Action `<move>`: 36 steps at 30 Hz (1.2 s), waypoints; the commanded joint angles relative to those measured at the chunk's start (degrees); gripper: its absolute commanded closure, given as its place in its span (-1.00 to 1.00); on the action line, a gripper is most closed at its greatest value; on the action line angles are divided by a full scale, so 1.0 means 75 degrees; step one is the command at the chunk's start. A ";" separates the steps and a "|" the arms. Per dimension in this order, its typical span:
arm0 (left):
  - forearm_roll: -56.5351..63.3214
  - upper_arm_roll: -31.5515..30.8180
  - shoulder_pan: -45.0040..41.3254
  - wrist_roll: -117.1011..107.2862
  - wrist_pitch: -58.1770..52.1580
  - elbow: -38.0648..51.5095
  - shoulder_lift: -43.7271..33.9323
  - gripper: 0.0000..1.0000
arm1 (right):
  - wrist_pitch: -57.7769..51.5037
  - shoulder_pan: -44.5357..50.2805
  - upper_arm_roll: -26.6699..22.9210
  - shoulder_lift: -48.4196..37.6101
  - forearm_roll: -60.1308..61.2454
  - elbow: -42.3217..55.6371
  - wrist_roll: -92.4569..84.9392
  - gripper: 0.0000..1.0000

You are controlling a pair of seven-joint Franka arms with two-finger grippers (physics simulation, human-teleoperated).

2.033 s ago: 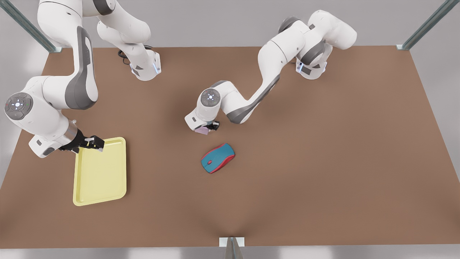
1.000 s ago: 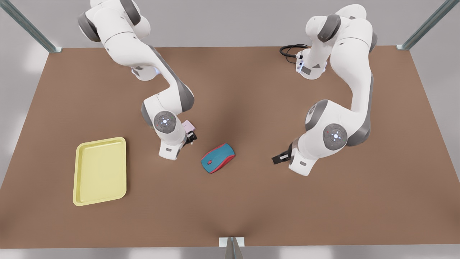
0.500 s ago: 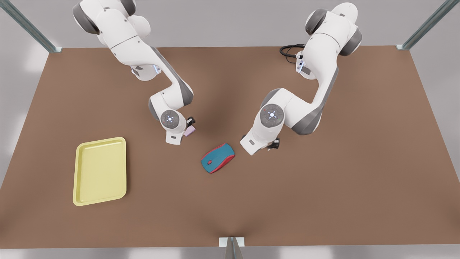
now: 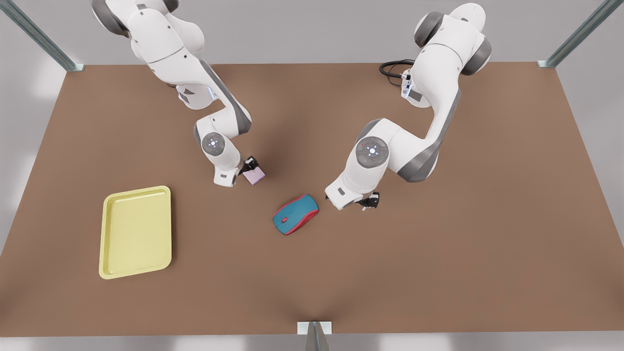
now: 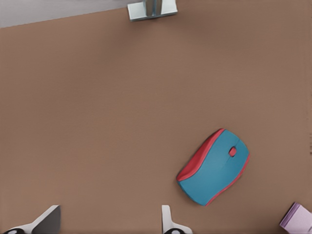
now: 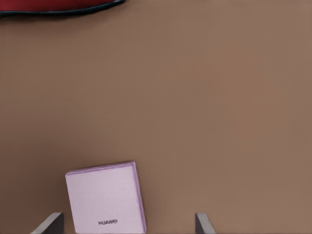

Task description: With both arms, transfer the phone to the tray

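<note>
Front view first: the tray (image 4: 135, 233) lies flat on the brown table (image 4: 453, 273) toward the front view's left, with nothing on it. The phone (image 4: 254, 177) sits near the middle of the table, well apart from the tray and a little behind the teal and red mouse (image 4: 295, 214). The right gripper (image 4: 250, 164), on the arm at the front view's left, hangs low just beside the phone, on its far side. The left gripper (image 4: 369, 200), on the arm at the front view's right, hangs low over bare table near the mouse, on the side away from the phone. A black cable (image 4: 391, 68) curls by that arm's base, and a metal bracket (image 4: 314, 327) marks the near table edge. Left wrist view next: two pale fingertips (image 5: 48, 217) stand wide apart with only bare table between them, so this claw is open and has hold of nothing. The mouse lies beyond them, off to one side, a corner of the phone shows at the frame edge past it, and the bracket sits at the far table edge. Right wrist view last: the fingertips (image 6: 51, 222) are spread wide and the phone lies flat on the table between them, closer to one finger than the other, its pale face carrying small dark lettering. The claw is open and not closed on the phone; whether the nearer finger touches it cannot be told. An edge of the mouse shows farther off.
</note>
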 commanded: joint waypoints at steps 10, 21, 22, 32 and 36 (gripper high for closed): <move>0.0007 0.0031 0.0000 0.0480 0.0045 0.0011 -0.0002 -1.00 | 0.1114 0.0336 0.0083 0.0147 -0.0322 -0.0366 -0.0919 -1.00; 0.0007 0.0043 0.0047 0.0468 0.0173 0.0011 0.0010 -1.00 | 0.1852 0.0324 0.0071 0.0803 -0.0310 -0.0566 -0.1036 -1.00; 0.0007 0.0043 0.0047 0.0468 0.0173 0.0011 -0.0002 -1.00 | 0.1864 0.0476 0.0071 0.0839 -0.0310 -0.0566 -0.1013 -1.00; -0.0005 0.0043 0.0047 0.0480 0.0173 0.0011 -0.0002 -1.00 | 0.1993 0.0488 0.0071 0.0897 -0.0345 -0.0601 -0.1095 -0.77; -0.0005 0.0043 0.0047 0.0468 0.0173 0.0011 -0.0002 -1.00 | 0.2028 0.0488 0.0071 0.0944 -0.0521 -0.0601 -0.1107 -0.77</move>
